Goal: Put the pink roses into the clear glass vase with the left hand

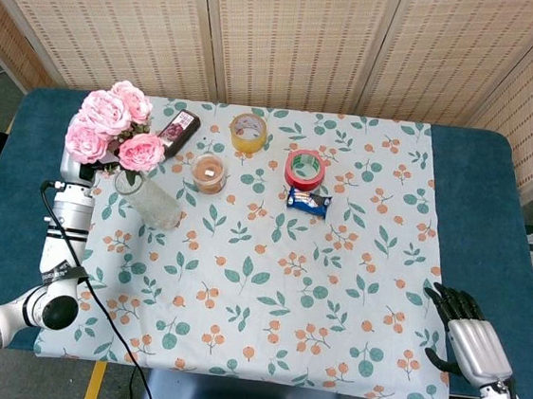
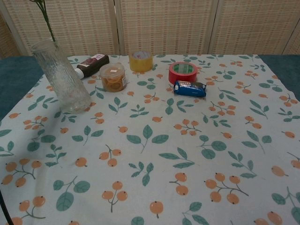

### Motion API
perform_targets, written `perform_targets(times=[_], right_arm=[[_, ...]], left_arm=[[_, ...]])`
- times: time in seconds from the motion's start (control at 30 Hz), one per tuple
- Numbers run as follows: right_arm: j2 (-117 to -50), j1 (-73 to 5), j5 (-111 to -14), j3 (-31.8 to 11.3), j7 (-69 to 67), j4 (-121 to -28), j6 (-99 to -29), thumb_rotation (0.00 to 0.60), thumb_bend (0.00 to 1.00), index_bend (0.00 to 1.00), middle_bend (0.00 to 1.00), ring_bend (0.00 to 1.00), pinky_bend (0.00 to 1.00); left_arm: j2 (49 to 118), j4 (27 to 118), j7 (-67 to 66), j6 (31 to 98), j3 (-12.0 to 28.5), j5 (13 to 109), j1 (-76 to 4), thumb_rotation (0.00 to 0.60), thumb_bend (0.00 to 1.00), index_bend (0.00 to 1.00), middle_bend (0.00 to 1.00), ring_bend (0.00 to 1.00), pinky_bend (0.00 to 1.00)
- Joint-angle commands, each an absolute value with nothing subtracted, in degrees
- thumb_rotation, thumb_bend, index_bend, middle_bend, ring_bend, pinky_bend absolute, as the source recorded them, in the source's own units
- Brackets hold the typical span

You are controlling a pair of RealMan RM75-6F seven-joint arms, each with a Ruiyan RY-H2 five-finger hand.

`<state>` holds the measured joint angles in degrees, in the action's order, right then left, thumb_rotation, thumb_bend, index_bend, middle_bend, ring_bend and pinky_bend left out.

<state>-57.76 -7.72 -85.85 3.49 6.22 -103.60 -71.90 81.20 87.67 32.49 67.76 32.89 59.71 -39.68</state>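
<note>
The pink roses hang as a bunch over the table's left edge, above the mouth of the clear glass vase. My left hand is mostly hidden beneath the blooms and holds them by the stems. In the chest view the vase leans with its mouth toward the left, and one green stem runs down into it. My right hand hovers over the table's front right corner, fingers spread, holding nothing.
Behind the vase lie a dark bottle, a round tub and a yellow tape roll. A red tape roll and a blue snack pack sit mid-table on the floral cloth.
</note>
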Motion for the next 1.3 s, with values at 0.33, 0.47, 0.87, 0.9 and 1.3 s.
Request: perform_targets(times=[0.33, 0.47, 0.87, 0.9, 1.3], right_arm=[[-57.71, -7.57, -85.93, 3.46, 6.15, -103.62, -72.19, 0.6, 0.18, 0.0, 0.0, 0.0, 0.0], [-57.78, -7.68, -85.97, 3.51, 6.19, -103.57, -71.94, 0.6, 0.18, 0.0, 0.0, 0.0, 0.0], [-57.77, -7.46, -87.06, 3.73, 5.66, -103.55, -72.61, 0.6, 0.18, 0.0, 0.0, 0.0, 0.0], [-57.78, -7.47, -87.24, 3.77, 5.58, -103.5, -72.62, 0.6, 0.18, 0.0, 0.0, 0.0, 0.0], [-58.0, -7.33, -88.35, 4.22, 5.76, -103.58, -72.86, 0.6, 0.18, 0.0, 0.0, 0.0, 0.0]], left_arm=[[84.11, 84.58, 33.2, 66.1, 29.88, 61.37, -39.56, 0.6, 0.44, 0.47, 0.52, 0.29, 0.18], [85.03, 83.18, 33.11, 65.71, 27.85, 63.47, -39.43, 0.6, 0.44, 0.26, 0.41, 0.23, 0.17], [86.25, 79.54, 36.64, 65.8, 23.82, 69.16, -38.11, 0.6, 0.4, 0.0, 0.0, 0.0, 0.16], [86.17, 79.53, 36.62, 66.09, 23.61, 69.45, -37.85, 0.6, 0.4, 0.0, 0.0, 0.0, 0.15], [83.22, 81.99, 35.39, 65.66, 19.04, 70.85, -33.65, 0.6, 0.4, 0.0, 0.0, 0.0, 0.13]])
